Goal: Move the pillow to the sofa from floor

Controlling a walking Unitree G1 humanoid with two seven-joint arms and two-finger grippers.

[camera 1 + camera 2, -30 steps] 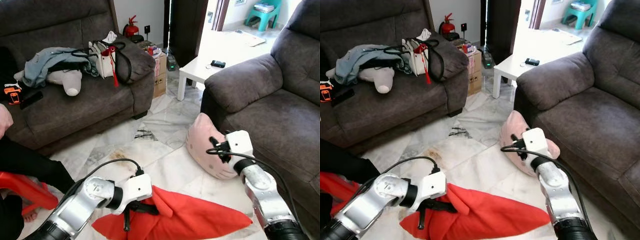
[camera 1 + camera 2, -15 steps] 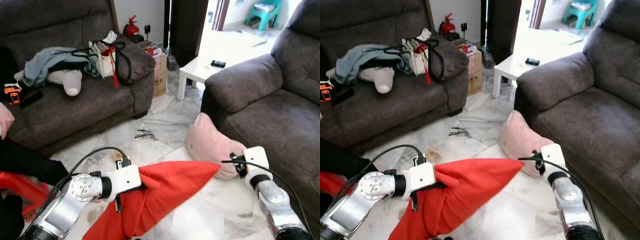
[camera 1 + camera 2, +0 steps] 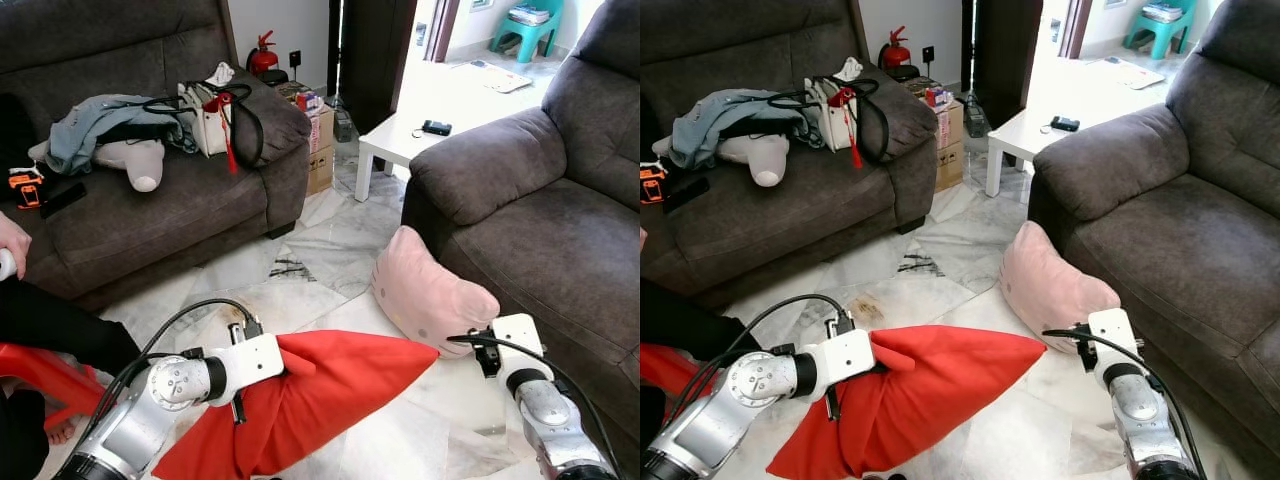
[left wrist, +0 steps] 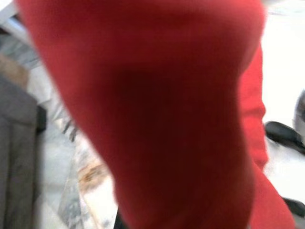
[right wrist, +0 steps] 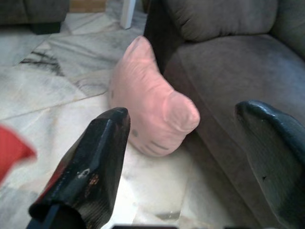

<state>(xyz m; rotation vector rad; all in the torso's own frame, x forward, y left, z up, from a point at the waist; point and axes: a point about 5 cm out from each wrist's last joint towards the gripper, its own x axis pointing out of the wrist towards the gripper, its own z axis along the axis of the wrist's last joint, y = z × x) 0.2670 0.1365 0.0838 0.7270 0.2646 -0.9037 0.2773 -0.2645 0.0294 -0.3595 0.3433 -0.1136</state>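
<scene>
While off floor, red pillow unobstructed

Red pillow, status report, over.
Left hand shut on red pillow, lifted off the floor. Right hand open, facing pink pillow by the sofa. Nothing blocking.

From head height our two eye views look forward and down across the floor, sharing nearly the same scene of sofas, slightly offset. Our left wrist view sits pressed close against the red pillow. Our right wrist view looks along its fingers at the pink pillow nearby.
</scene>
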